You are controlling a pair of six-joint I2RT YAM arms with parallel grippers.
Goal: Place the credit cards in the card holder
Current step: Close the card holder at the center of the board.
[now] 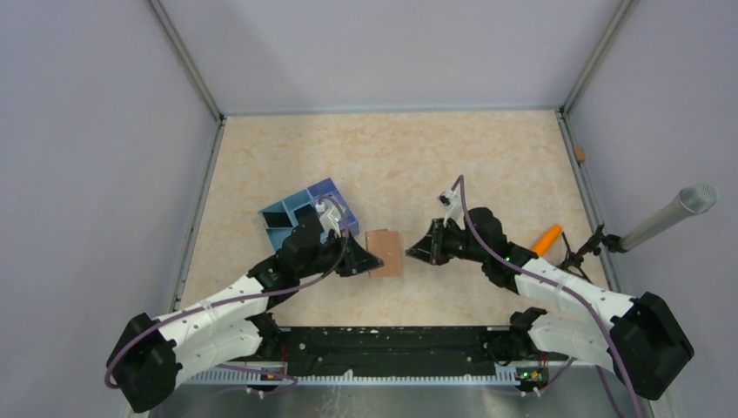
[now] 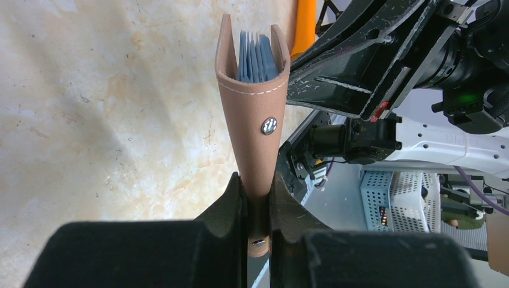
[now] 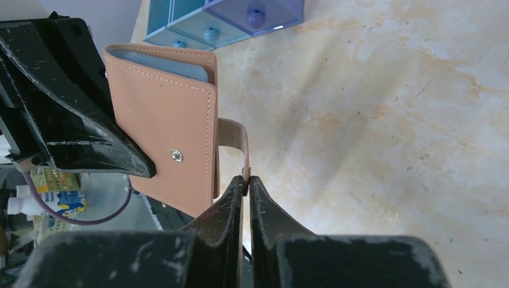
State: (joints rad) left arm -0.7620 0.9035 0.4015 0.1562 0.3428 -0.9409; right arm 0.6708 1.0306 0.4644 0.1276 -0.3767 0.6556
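The brown card holder (image 1: 384, 252) is held off the table between both grippers. My left gripper (image 1: 365, 259) is shut on its folded edge, as the left wrist view shows (image 2: 258, 192), with the holder (image 2: 252, 120) standing up from the jaws. Thin blue-grey edges (image 2: 252, 57) show inside its open top; I cannot tell if they are credit cards or sleeves. My right gripper (image 1: 411, 252) is shut on the holder's strap (image 3: 234, 135), pinching the strap's tip (image 3: 246, 180). The holder's snap face (image 3: 171, 138) shows beside it. No loose card is in view.
A blue box with divided compartments (image 1: 305, 216) stands just behind the left gripper and shows in the right wrist view (image 3: 222, 18). An orange carrot-shaped object (image 1: 546, 239) lies by the right arm. A grey cylinder on a stand (image 1: 670, 216) is at the right wall.
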